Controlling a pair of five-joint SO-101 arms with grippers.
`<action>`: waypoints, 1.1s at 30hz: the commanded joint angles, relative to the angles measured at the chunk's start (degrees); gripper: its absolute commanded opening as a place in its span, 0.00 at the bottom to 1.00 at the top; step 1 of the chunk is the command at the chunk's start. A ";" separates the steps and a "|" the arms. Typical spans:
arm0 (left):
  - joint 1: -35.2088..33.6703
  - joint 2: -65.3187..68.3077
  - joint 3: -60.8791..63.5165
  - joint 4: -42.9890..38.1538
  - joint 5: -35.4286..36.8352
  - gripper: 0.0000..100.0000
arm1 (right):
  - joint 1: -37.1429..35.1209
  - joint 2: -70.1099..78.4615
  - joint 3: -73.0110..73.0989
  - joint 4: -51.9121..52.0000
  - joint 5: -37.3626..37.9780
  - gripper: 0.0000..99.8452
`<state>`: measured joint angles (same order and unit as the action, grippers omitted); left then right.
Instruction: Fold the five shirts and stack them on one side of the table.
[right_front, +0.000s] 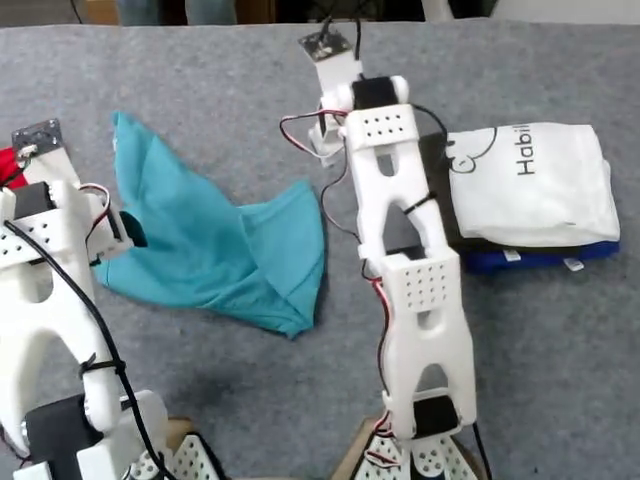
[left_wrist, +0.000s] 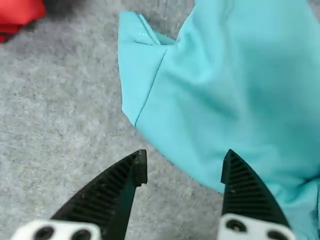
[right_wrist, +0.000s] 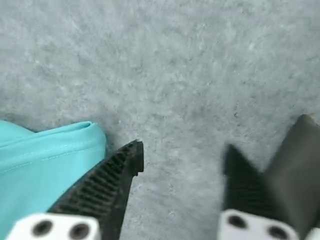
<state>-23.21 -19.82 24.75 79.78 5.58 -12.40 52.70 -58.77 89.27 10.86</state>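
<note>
A teal shirt (right_front: 225, 250) lies crumpled and spread on the grey table, left of centre. My left gripper (left_wrist: 186, 162) is open just over the shirt's left edge (left_wrist: 150, 125), with cloth under one finger and bare table under the other; its dark fingers (right_front: 130, 232) show against the teal in the high view. My right gripper (right_wrist: 184, 155) is open above bare table, beside the shirt's right corner (right_wrist: 50, 155), and holds nothing. At the right stands a stack of folded shirts (right_front: 530, 180): white on top, black and blue beneath.
A red cloth (right_front: 8, 165) peeks in at the table's left edge (left_wrist: 17, 12). The right arm's white links (right_front: 400, 200) stretch up the middle, between the teal shirt and the stack. Grey felt (right_front: 200, 80) covers the table.
</note>
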 joint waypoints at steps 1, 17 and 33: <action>0.57 -1.05 0.66 -0.70 1.32 0.26 | -3.25 2.07 -2.86 -0.70 -3.78 0.32; -5.05 -1.05 4.00 -1.05 0.88 0.26 | -10.11 14.29 -14.20 0.53 -5.45 0.17; -7.52 -1.05 3.91 -0.62 0.79 0.26 | -12.48 20.35 -18.59 3.25 -5.36 0.19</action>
<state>-30.15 -19.82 28.88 79.34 6.46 -23.74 72.84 -76.00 92.18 5.76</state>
